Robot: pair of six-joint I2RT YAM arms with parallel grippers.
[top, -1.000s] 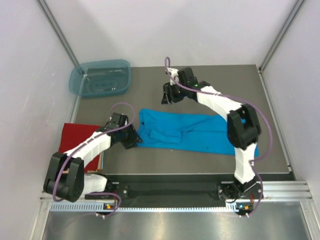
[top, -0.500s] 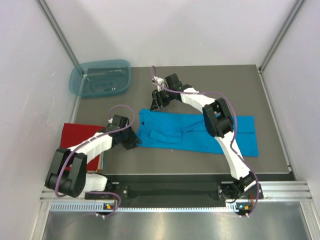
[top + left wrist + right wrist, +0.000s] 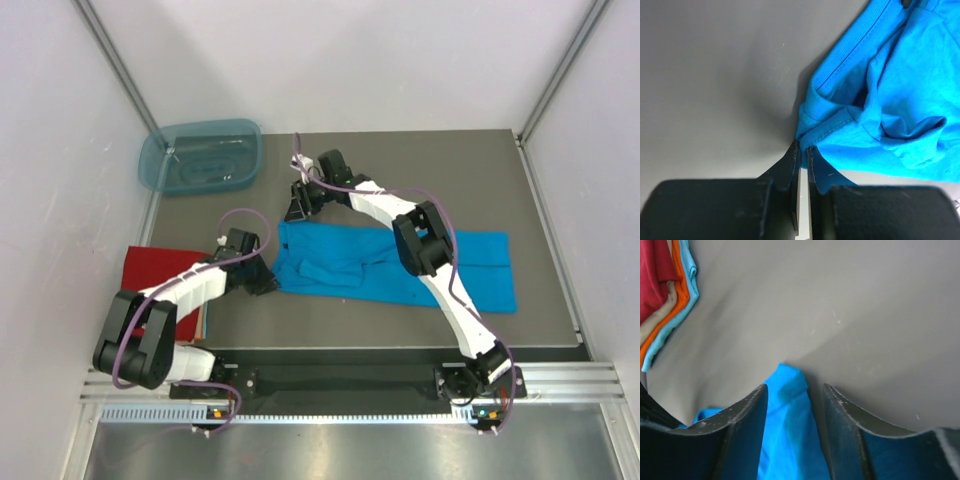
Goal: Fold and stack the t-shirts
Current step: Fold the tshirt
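Pinching down is the change. Your left gripper, wide a second back, now stands nearly shut at the near-left corner of the blue shirt. The wrist view puts the hem right at the fingertips, so you seem to have cloth nipped, though only a thin edge of it. Your right gripper is no longer out over the far middle. The arm now reaches across to the shirt's far-left corner, with the jaws apart, one on either side of that corner and not yet closed on it.

For the task, this looks like the setup for a crosswise fold. One left corner is taken and the other is lined up. Once you have both, the left end can go over toward the right. Check the left hold before lifting, since so little cloth could slip.

The blue shirt lies as a long band across the middle of the table, a little bunched near its left end. The red shirt lies folded flat at the table's left edge, atop tan, orange and pale-blue layers.

The table is plain matte grey with a few specks. A tub sits at its far-left corner. White walls close in three sides, with metal posts at the corners.
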